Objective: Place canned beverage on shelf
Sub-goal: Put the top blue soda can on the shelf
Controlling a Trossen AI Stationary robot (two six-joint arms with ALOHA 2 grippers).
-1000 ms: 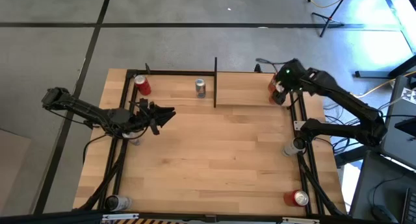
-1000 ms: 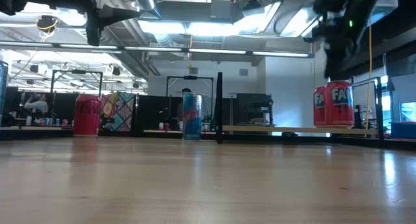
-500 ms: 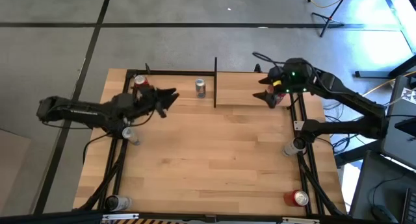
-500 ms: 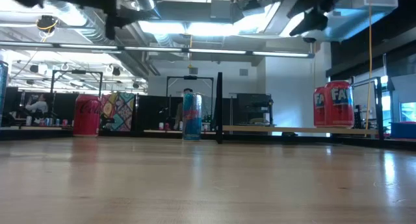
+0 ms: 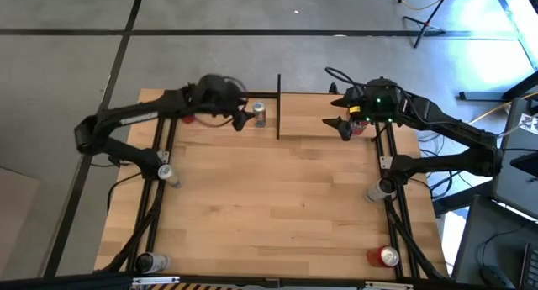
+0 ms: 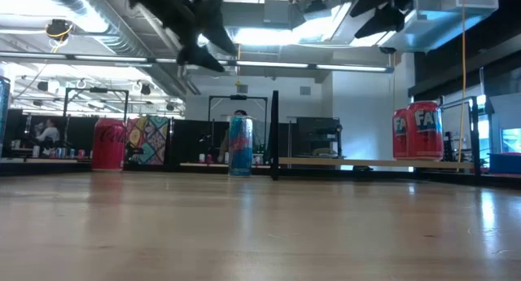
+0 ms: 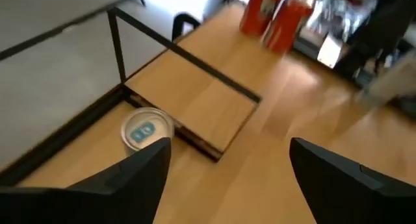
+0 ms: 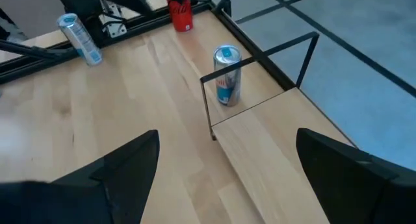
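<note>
A slim silver-and-blue can point(image 5: 259, 113) stands upright on the tabletop, just left of the shelf's black post point(image 5: 278, 105); it also shows in the low view point(image 6: 239, 147) and in both wrist views point(image 7: 144, 130) point(image 8: 227, 74). The shelf point(image 5: 324, 115) is a light-wood board in black rods at the far edge. Two red cans point(image 5: 361, 122) point(image 6: 417, 130) stand on its right end. My left gripper point(image 5: 239, 118) point(image 7: 227, 178) is open and empty, high up just left of the slim can. My right gripper point(image 5: 340, 126) point(image 8: 234, 175) is open and empty, above the shelf near the red cans.
A red cola can point(image 6: 108, 144) stands at the far left, partly under my left arm. Other cans stand at the table's sides: left point(image 5: 168, 174), right point(image 5: 380, 189), near left point(image 5: 151, 261) and near right point(image 5: 385, 256). The middle of the tabletop point(image 5: 269, 206) is bare wood.
My left gripper has swung from the table's left side toward the far edge and to the right, up to the slim can. My right gripper has gone up from the red cans and a little toward the table's left. No can has moved.
</note>
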